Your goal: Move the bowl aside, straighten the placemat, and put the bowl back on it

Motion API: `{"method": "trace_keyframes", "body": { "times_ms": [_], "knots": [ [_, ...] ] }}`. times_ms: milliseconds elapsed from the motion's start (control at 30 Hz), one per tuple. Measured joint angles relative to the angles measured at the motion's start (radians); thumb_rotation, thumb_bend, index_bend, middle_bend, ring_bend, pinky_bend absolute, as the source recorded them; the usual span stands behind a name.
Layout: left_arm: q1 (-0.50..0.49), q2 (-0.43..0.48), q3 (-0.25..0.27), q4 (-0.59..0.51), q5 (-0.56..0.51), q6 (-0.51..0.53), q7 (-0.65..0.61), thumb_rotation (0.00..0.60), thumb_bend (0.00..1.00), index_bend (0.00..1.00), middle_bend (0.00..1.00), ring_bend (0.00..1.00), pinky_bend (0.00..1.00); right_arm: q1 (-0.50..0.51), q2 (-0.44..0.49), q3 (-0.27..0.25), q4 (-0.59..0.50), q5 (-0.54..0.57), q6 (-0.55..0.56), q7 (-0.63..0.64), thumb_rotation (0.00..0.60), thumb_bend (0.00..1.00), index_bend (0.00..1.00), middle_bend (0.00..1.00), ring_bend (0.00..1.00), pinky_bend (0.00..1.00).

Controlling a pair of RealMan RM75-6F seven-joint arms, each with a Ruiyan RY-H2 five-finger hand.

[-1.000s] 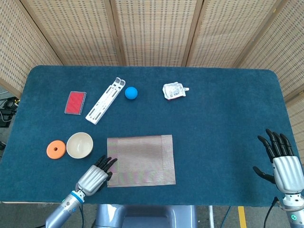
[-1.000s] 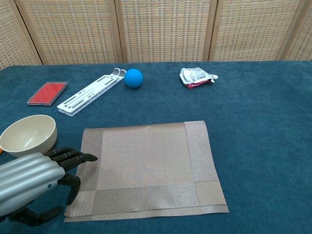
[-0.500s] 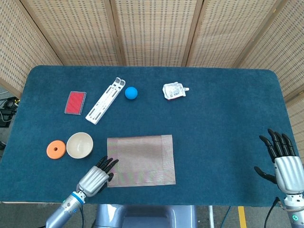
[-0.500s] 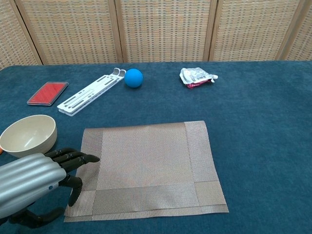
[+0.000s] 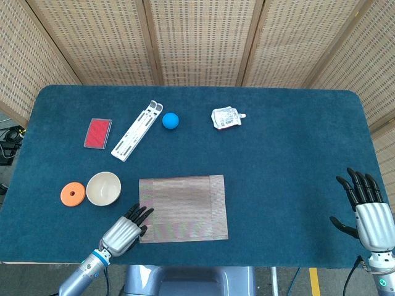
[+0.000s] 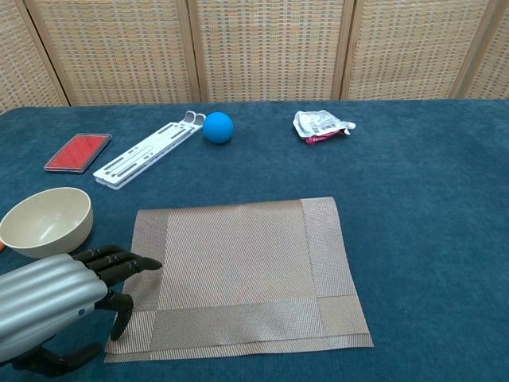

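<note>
The cream bowl [image 5: 103, 188] [image 6: 46, 220] stands on the blue table, just left of the placemat. The grey-brown woven placemat [image 5: 182, 208] [image 6: 238, 270] lies flat and square to the table's front edge. My left hand [image 5: 123, 229] [image 6: 56, 302] is at the mat's near left corner, empty, its fingers stretched over the mat's left border. My right hand [image 5: 366, 209] hovers open near the table's front right corner, far from both; the chest view does not show it.
An orange disc [image 5: 73, 193] lies left of the bowl. Further back are a red card [image 5: 98, 132], a white hinged strip [image 5: 136, 131], a blue ball [image 5: 170, 120] and a crumpled pouch [image 5: 226, 117]. Wicker screens stand behind the table.
My left hand has drawn back slightly toward the front edge. My right hand has stayed where it was. Bowl and placemat have not moved.
</note>
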Motion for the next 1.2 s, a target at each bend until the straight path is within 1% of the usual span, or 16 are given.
{"method": "trace_keyframes", "body": {
  "times_ms": [567,867,1067,1200],
  "knots": [
    [0.002,-0.022,-0.003,0.017,-0.005,-0.008,0.020,0.600,0.45,0.50,0.00,0.00,0.00,-0.002,0.003,0.000,-0.004,-0.001,0.001,0.002,0.600,0.02,0.16,0.00,0.00,0.00],
    [0.008,-0.065,-0.005,0.069,0.035,0.026,0.028,0.600,0.45,0.50,0.00,0.00,0.00,-0.002,0.007,-0.003,-0.012,-0.001,-0.004,0.003,0.600,0.02,0.16,0.00,0.00,0.00],
    [0.009,-0.077,-0.007,0.083,0.039,0.026,0.031,0.600,0.45,0.50,0.00,0.00,0.00,-0.003,0.010,-0.004,-0.015,-0.002,-0.005,0.006,0.600,0.02,0.16,0.00,0.00,0.00],
    [0.010,-0.083,-0.009,0.091,0.038,0.026,0.039,0.600,0.45,0.54,0.00,0.00,0.00,-0.003,0.012,-0.005,-0.018,-0.002,-0.006,0.011,0.600,0.02,0.16,0.00,0.00,0.00]
  ]
}}
